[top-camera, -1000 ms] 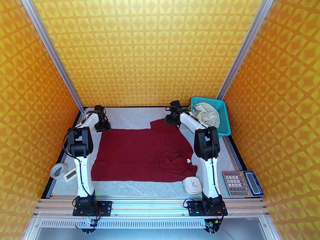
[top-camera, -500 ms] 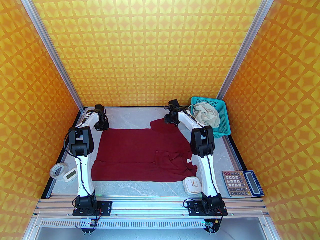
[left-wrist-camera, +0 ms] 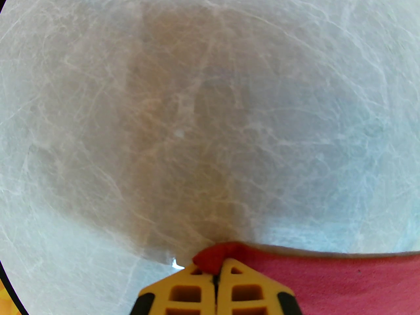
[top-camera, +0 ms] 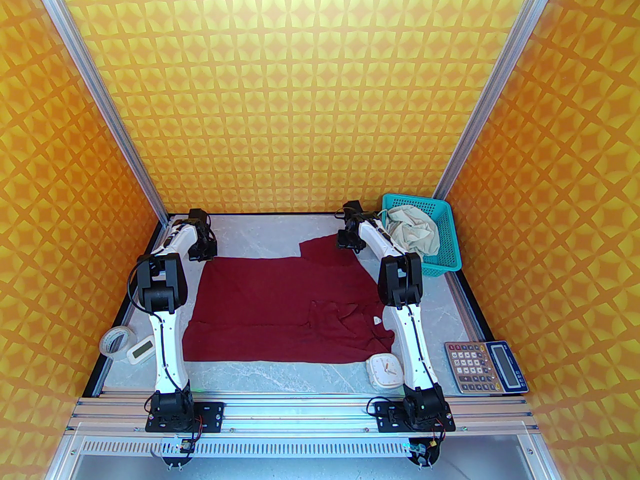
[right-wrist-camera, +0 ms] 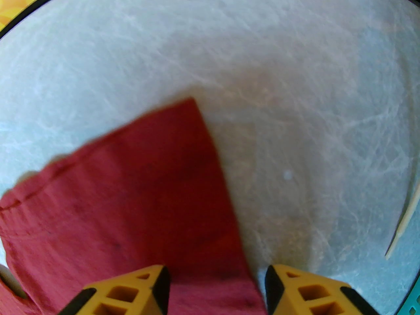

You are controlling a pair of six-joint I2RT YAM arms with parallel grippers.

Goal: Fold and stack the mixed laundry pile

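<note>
**At table's far edge, left gripper [left-wrist-camera: 216, 271] nips corner of maroon shirt [top-camera: 280, 303]**

Far-left corner of the shirt sits pinched btwn the closed yellow fingers [left-wrist-camera: 242, 284] of the left gripper, a small red bunch poking out above the tips (left wrist cam). Rest of the garment lies spread flat across the grey marble table [top-camera: 265, 230], w/ a rumpled fold near its front-right, close to the collar label. Over at the far-right, the right gripper [right-wrist-camera: 216, 274] hangs low w/ jaws apart, about half-wide. It straddles the edge of a shirt flap, cloth under the left finger and bare table under the right, nothing clamped. Cream shorts [top-camera: 412, 228] are heaped in the teal basket [top-camera: 445, 248] at the far-right corner, just beside the right arm. Also on the table: calculator [top-camera: 485, 366] at front right, white clock [top-camera: 385, 370] touching the shirt's front-right corner, tape roll [top-camera: 117, 340] and small white gadget [top-camera: 140, 350] side by side at front left, apart from the shirt.
</note>
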